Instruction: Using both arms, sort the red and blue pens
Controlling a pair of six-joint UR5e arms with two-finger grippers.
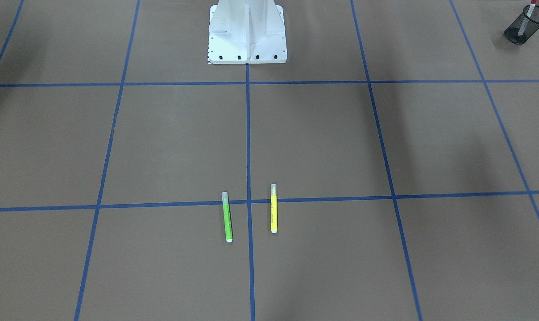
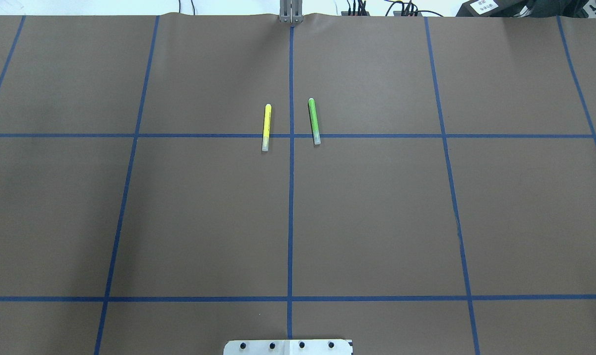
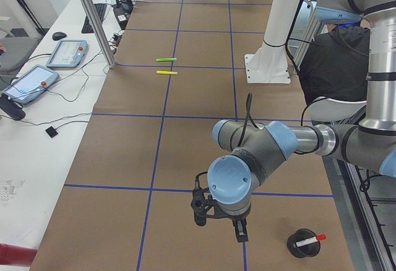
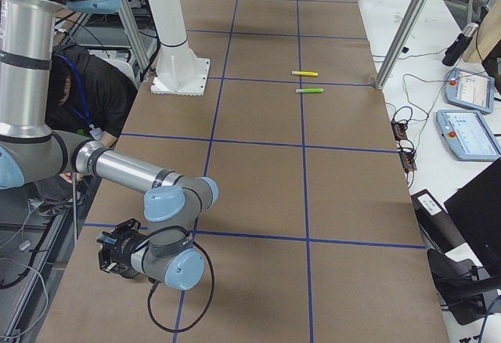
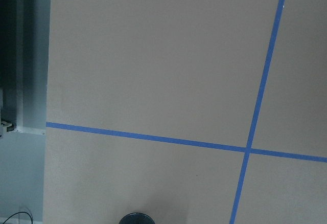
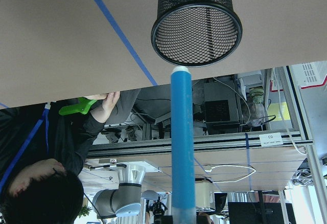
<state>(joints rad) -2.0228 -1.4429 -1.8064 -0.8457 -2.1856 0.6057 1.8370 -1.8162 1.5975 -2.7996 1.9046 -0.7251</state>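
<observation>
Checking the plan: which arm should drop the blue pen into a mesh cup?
Right. The right gripper holds the blue pen, tip aimed at the mouth of the mesh cup. The left arm is at the other cup.

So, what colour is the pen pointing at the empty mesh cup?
The pen is blue, white at its end; right wrist view shows it best.

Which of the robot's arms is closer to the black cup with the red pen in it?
Left. The left gripper hangs just beside the black cup at its end of the table; the right gripper is at the opposite end, facing another mesh cup.
</observation>
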